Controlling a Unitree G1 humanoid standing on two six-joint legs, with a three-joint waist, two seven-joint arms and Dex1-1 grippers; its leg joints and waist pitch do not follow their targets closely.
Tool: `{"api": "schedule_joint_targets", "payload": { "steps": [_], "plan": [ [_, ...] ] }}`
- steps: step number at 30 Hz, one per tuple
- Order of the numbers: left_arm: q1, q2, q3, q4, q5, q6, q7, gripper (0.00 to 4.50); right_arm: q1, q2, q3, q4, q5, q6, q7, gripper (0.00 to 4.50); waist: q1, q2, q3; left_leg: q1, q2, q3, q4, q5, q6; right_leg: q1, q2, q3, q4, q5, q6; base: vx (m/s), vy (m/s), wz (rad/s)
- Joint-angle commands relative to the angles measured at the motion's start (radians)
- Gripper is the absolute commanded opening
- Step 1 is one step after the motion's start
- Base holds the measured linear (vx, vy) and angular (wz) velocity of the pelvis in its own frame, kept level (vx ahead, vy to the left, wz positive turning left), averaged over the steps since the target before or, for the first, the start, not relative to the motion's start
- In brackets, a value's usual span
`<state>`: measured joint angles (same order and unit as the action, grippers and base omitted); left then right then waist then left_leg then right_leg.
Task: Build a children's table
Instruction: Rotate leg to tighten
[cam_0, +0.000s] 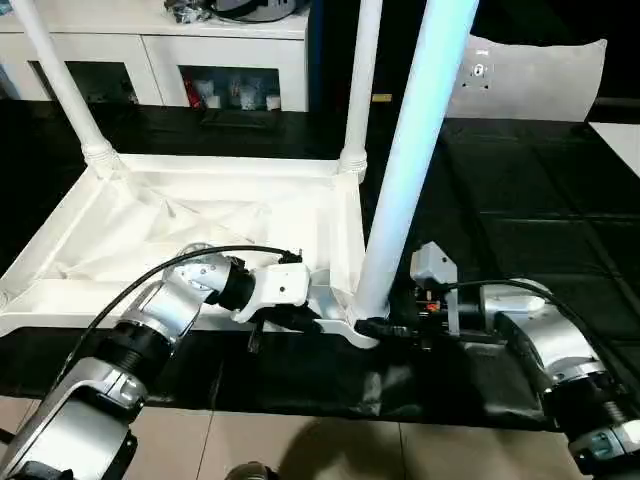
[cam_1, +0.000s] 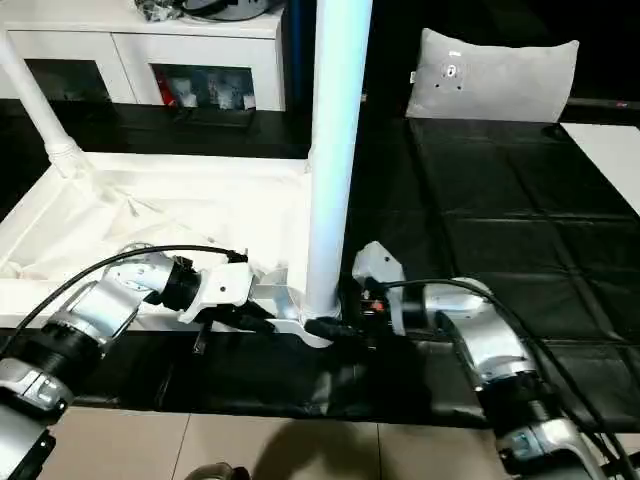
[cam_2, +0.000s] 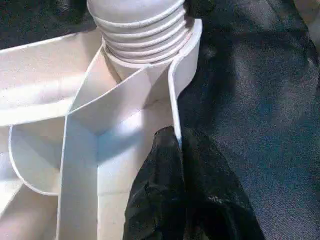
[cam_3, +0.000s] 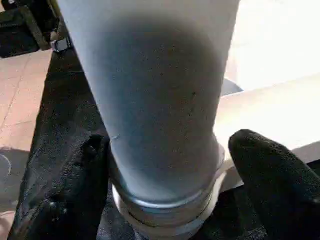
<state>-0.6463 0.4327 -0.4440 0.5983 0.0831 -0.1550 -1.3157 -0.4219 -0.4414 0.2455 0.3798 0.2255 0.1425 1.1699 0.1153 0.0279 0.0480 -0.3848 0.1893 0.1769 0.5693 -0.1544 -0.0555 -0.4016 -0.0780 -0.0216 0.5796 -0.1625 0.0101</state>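
The tabletop (cam_0: 200, 225) lies upside down on the black mat (cam_0: 520, 190), three legs standing in its corner sockets. The left gripper (cam_2: 175, 150) is pinched shut on the thin rim wall beside the near socket, bracing the tabletop. The right gripper (cam_3: 165, 165) straddles the base of the near leg (cam_0: 405, 180), fingers (cam_3: 270, 175) spread either side, not clamped. To seat this leg well, hold it vertical, maintain the rim brace, and turn evenly until the ribbed collar (cam_2: 145, 30) sits flush.

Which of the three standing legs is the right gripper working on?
The near-corner leg, the one closest to the robot: the right gripper straddles its base, fingers either side. The two far legs stand untouched.
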Motion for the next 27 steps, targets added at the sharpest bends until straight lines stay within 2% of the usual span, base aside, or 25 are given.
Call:
{"api": "schedule_joint_targets", "payload": {
  "steps": [1,5,10,13,14,15,16,18,19,21,23,24,25,26,27],
  "plan": [
    [-0.002,-0.004,-0.056,0.007,0.046,-0.027,-0.036,0.0,-0.012,0.001,-0.003,0.013,-0.003,0.0,0.006,3.54,-0.007,0.003,-0.068,0.027,0.035,-0.003,-0.065,-0.314,0.005,0.038,-0.047,0.018,-0.05,-0.197,-0.241,0.0,0.0,0.0],
    [-0.002,-0.003,-0.054,0.016,0.046,-0.031,-0.037,0.0,-0.011,0.006,-0.003,0.014,0.0,0.005,0.011,3.18,-0.008,0.002,-0.067,0.027,0.036,-0.004,-0.066,-0.327,0.001,0.037,-0.048,0.018,-0.053,-0.233,-0.235,0.0,0.0,0.0],
    [0.004,-0.005,-0.044,0.02,0.036,-0.021,-0.035,0.0,0.002,0.021,-0.006,0.006,0.014,0.024,0.011,2.83,-0.008,0.0,-0.068,0.026,0.035,-0.003,-0.065,-0.31,0.004,0.038,-0.047,0.018,-0.051,-0.214,-0.237,0.0,0.0,0.0],
    [0.016,-0.013,-0.021,0.005,0.023,0.03,-0.002,0.0,0.024,0.041,-0.018,-0.013,0.031,0.058,-0.013,2.77,-0.008,0.001,-0.066,0.026,0.036,-0.002,-0.066,-0.317,0.002,0.036,-0.048,0.018,-0.052,-0.232,-0.236,0.0,0.0,0.0],
    [0.027,-0.031,0.008,-0.024,0.004,0.103,0.046,0.0,0.041,0.064,-0.028,-0.029,0.034,0.083,-0.065,2.76,-0.008,-0.007,-0.064,0.027,0.036,-0.002,-0.067,-0.323,0.001,0.036,-0.048,0.019,-0.053,-0.255,-0.231,0.0,0.0,0.0],
    [0.027,-0.031,0.008,-0.024,0.004,0.103,0.046,0.0,0.041,0.064,-0.028,-0.029,0.034,0.083,-0.065,2.76,-0.008,-0.007,-0.064,0.027,0.036,-0.002,-0.067,-0.323,0.001,0.036,-0.048,0.019,-0.053,-0.255,-0.231,0.0,0.0,0.0],
    [0.037,-0.044,0.027,-0.048,-0.01,0.147,0.078,0.0,0.049,0.085,-0.035,-0.032,0.023,0.094,-0.117,2.76,-0.011,-0.004,-0.061,0.028,0.035,-0.004,-0.07,-0.352,-0.007,0.031,-0.05,0.019,-0.06,-0.327,-0.216,0.0,0.0,0.0],
    [0.048,-0.058,0.044,-0.078,-0.014,0.202,0.121,0.0,0.05,0.111,-0.038,-0.025,-0.003,0.111,-0.193,2.75,-0.018,-0.002,-0.056,0.03,0.033,-0.007,-0.073,-0.39,-0.023,0.026,-0.051,0.019,-0.067,-0.406,-0.193,0.0,0.0,0.0],
    [0.066,-0.086,0.064,-0.123,-0.012,0.283,0.194,0.0,0.043,0.162,-0.054,-0.009,-0.022,0.13,-0.301,2.75,-0.028,0.004,-0.053,0.033,0.03,-0.013,-0.076,-0.438,-0.042,0.022,-0.052,0.018,-0.075,-0.488,-0.166,0.0,0.0,0.0],
    [0.075,-0.106,0.075,-0.148,-0.009,0.327,0.238,0.0,0.037,0.191,-0.067,0.003,-0.027,0.137,-0.357,2.75,-0.04,0.0,-0.049,0.037,0.026,-0.016,-0.076,-0.469,-0.049,0.017,-0.051,0.014,-0.085,-0.551,-0.145,0.0,0.0,0.0],
    [0.093,-0.173,0.097,-0.206,0.004,0.422,0.342,0.0,0.012,0.272,-0.107,0.038,-0.036,0.148,-0.5,2.75,-0.059,-0.002,-0.048,0.031,0.023,-0.025,-0.079,-0.489,-0.056,0.02,-0.052,0.005,-0.092,-0.619,-0.107,0.0,0.0,0.0],
    [0.094,-0.177,0.098,-0.21,0.005,0.429,0.349,0.0,0.011,0.277,-0.11,0.041,-0.037,0.149,-0.51,2.74,-0.066,-0.002,-0.049,0.032,0.024,-0.027,-0.08,-0.497,-0.058,0.02,-0.053,0.004,-0.092,-0.621,-0.104,0.0,0.0,0.0],
    [0.101,-0.232,0.106,-0.241,0.013,0.482,0.417,0.0,-0.011,0.324,-0.131,0.072,-0.053,0.157,-0.612,2.74,-0.079,-0.003,-0.048,0.028,0.022,-0.029,-0.08,-0.509,-0.053,0.021,-0.05,-0.001,-0.097,-0.624,-0.098,0.0,0.0,0.0],
    [0.101,-0.24,0.107,-0.244,0.014,0.488,0.427,0.0,-0.014,0.33,-0.134,0.077,-0.055,0.157,-0.626,2.74,-0.089,-0.006,-0.048,0.027,0.02,-0.028,-0.079,-0.521,-0.046,0.019,-0.049,-0.007,-0.102,-0.626,-0.095,0.0,0.0,0.0],
    [0.1,-0.262,0.111,-0.247,0.014,0.504,0.454,0.0,-0.023,0.342,-0.137,0.092,-0.063,0.154,-0.655,2.74,-0.089,-0.006,-0.048,0.027,0.02,-0.028,-0.079,-0.521,-0.046,0.019,-0.049,-0.007,-0.102,-0.626,-0.095,0.0,0.0,0.0]
  ]
}}
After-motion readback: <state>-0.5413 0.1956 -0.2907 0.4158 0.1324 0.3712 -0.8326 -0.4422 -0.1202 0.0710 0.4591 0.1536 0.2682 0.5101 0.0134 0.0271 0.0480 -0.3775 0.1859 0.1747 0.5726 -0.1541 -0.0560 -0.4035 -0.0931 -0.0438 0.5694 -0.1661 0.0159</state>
